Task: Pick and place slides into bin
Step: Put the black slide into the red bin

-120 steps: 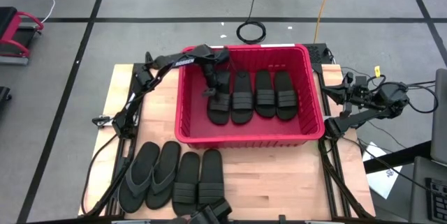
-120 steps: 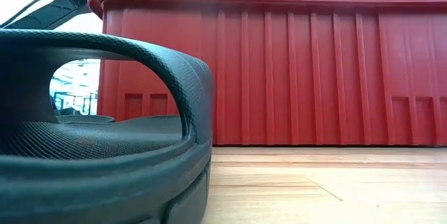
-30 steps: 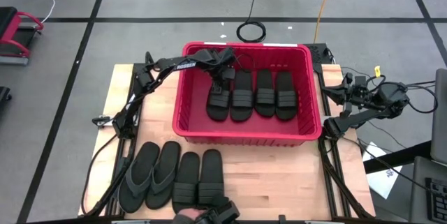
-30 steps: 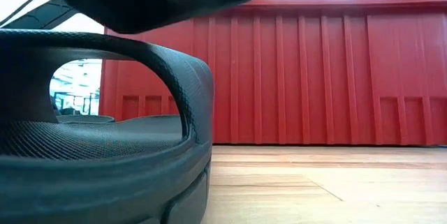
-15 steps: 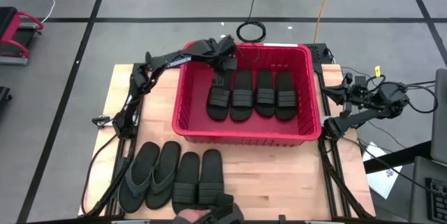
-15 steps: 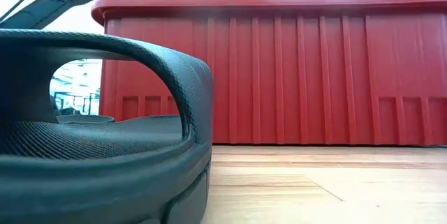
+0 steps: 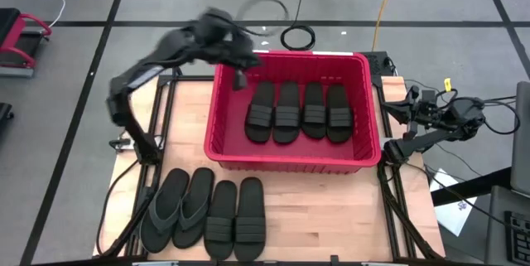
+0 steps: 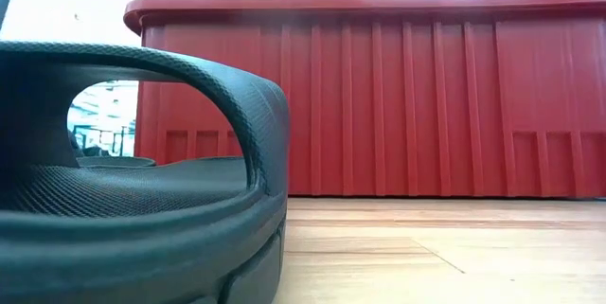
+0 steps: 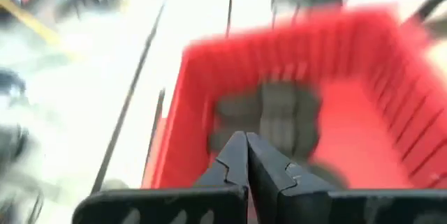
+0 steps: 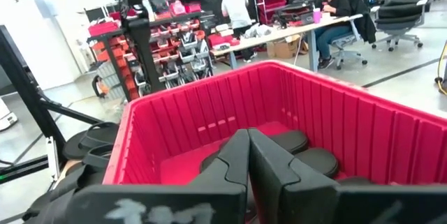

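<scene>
The red bin stands in the middle of the table with several black slides lying flat, side by side, on its floor. Several more slides lie flat on the table's near left; two at the left have thong straps. One of them fills the low view's foreground. My left gripper hangs shut and empty, raised over the bin's far left corner; its shut fingertips point down at the bin. My right gripper is shut and waits at the table's right edge, beside the bin.
Bare wooden table shows to the bin's left and at the near right. A coiled cable lies on the floor behind the bin. People sit and stand at desks in the room beyond.
My left gripper has risen from the leftmost slide in the bin and swung up toward the bin's far left corner, now shut and empty. The slide stays flat on the bin's floor. A hand with a dark object at the table's near edge has gone from view.
</scene>
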Available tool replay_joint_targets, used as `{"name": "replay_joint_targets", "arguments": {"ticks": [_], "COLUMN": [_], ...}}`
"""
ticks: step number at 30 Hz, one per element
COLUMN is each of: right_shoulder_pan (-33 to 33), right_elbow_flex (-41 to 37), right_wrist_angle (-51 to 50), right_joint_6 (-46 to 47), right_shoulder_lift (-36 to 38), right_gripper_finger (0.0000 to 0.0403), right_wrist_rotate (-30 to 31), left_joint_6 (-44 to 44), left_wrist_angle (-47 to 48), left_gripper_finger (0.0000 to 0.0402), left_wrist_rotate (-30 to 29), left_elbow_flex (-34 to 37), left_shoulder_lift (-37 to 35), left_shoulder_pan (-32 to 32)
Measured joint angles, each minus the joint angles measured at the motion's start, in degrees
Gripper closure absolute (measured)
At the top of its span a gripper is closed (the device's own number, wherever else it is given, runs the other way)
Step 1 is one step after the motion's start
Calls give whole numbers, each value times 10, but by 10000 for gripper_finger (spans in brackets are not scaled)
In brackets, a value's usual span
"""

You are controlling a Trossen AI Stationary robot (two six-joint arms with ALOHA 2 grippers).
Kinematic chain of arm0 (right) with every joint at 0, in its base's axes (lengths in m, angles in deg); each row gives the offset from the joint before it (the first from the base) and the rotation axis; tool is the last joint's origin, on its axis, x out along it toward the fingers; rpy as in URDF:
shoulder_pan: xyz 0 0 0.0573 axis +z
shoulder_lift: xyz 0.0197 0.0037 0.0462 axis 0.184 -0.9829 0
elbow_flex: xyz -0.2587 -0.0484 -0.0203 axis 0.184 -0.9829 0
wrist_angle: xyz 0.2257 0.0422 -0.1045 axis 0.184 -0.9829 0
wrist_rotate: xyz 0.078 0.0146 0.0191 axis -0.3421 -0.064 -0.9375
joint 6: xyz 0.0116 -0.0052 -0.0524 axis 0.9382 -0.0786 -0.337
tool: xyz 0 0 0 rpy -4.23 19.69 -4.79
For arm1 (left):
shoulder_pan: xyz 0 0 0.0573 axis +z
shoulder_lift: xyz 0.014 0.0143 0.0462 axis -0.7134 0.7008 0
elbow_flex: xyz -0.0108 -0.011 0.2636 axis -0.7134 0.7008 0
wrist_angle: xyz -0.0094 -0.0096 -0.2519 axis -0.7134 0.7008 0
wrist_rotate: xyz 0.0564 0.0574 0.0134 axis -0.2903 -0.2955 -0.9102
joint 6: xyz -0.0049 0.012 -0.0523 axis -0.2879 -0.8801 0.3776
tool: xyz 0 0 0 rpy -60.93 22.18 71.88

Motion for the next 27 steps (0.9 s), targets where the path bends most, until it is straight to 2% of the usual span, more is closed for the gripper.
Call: {"name": "replay_joint_targets", "arguments": {"ticks": [7, 13, 17, 20, 27], "right_shoulder_pan": [0, 0, 0, 0, 0], "right_elbow_flex": [0, 0, 0, 0, 0], "right_wrist_angle": [21, 36, 39, 39, 41], "right_joint_6": [-29, -41, -41, -41, -41], "right_shoulder_lift": [0, 0, 0, 0, 0], "right_gripper_finger": [403, 403, 403, 403, 403], "right_wrist_rotate": [-10, -16, -16, -15, -5], "left_joint_6": [77, 93, 83, 66, 72], "left_wrist_angle": [-18, 41, 43, 34, -106], "left_gripper_finger": [401, 401, 401, 402, 402], "left_wrist_rotate": [81, 145, 186, 254, 358], "left_elbow_flex": [0, 21, 109, 198, 411], "left_shoulder_lift": [-93, -128, -143, -166, -261], "left_shoulder_pan": [-15, -33, -40, -35, -13]}}
